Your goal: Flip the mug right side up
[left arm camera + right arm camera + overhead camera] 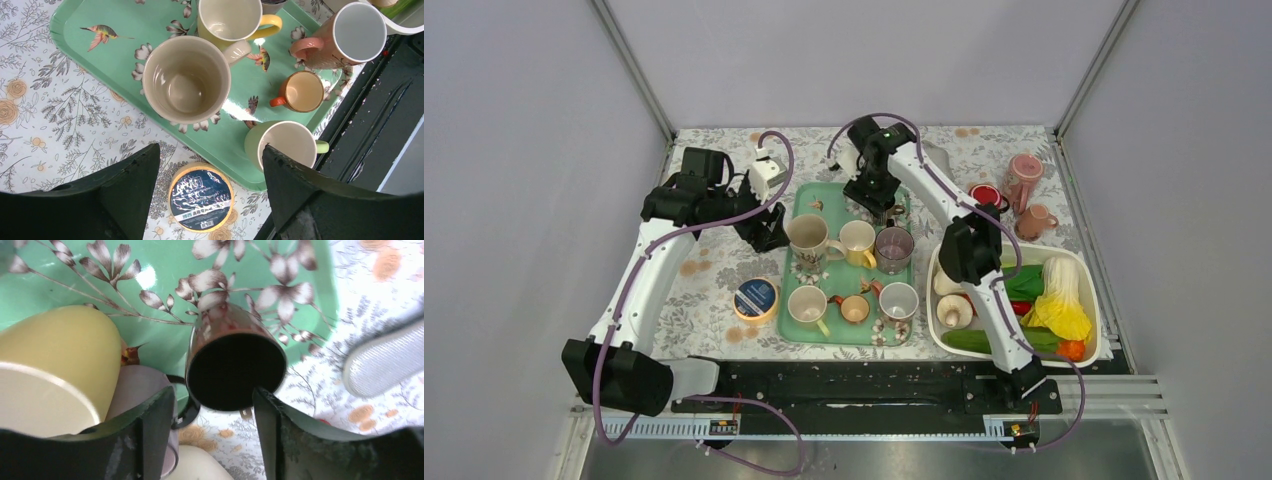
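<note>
dark mug [235, 365] stood at the far right corner of the green tray [75, 285], black round face toward the right gripper [214, 394], whose jaws were spread astride it, apparently letting go. left gripper [210, 149], spread and empty, hovered aside, likely keeping clear.

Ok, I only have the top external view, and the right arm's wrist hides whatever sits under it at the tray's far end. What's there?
Observer: In the right wrist view, a dark brown mug stands on the green tray, with the right gripper over it, jaws apart.
Operator: Mouth up?
Observer: Can't tell; its upper end shows as a plain dark disc, mouth or base.
</note>
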Controlling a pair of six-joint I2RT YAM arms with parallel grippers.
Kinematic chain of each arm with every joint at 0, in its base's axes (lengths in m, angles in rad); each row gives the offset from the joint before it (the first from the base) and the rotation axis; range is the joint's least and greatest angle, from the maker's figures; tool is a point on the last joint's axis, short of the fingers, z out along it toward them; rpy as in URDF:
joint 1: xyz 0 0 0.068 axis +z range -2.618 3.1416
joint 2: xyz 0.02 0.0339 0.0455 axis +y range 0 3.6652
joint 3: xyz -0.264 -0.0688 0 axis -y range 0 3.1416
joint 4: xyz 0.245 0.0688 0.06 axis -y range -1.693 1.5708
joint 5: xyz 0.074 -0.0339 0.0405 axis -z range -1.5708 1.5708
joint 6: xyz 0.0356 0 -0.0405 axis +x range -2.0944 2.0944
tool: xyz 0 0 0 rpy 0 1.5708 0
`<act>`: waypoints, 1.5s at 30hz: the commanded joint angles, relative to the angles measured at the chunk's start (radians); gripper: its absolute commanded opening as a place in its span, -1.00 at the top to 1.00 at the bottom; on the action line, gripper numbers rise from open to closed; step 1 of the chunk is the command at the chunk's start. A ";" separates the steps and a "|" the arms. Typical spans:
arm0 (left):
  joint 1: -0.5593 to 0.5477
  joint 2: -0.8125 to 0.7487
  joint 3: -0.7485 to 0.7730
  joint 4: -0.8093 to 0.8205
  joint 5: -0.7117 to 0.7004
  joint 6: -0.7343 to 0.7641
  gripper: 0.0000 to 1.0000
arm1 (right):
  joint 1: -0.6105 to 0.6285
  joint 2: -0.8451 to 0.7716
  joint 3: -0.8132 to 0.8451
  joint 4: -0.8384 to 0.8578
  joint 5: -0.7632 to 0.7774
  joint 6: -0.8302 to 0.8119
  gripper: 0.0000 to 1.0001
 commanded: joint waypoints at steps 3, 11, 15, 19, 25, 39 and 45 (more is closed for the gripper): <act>0.008 -0.013 -0.003 0.039 0.048 0.002 -0.56 | -0.014 -0.399 -0.116 0.219 0.036 0.097 -0.80; 0.007 -0.031 -0.022 0.039 0.061 0.005 -0.57 | -0.293 -0.799 -0.633 0.534 -0.003 0.230 -0.99; 0.008 -0.030 -0.021 0.039 0.072 0.007 -0.57 | -0.426 -0.883 -0.859 0.588 0.019 0.160 -0.99; 0.009 -0.030 -0.019 0.039 0.075 0.005 -0.58 | -0.591 -0.887 -0.972 0.631 -0.198 0.059 -0.99; 0.009 -0.029 -0.025 0.039 0.070 0.007 -0.58 | -0.668 -0.693 -0.827 0.547 -0.224 0.091 -0.91; 0.009 -0.040 -0.035 0.039 0.047 0.004 -0.59 | -0.666 -0.468 -0.692 0.365 -0.372 -0.057 -0.46; 0.009 -0.034 -0.028 0.039 0.044 0.003 -0.59 | -0.633 -0.415 -0.676 0.323 -0.360 0.009 -0.33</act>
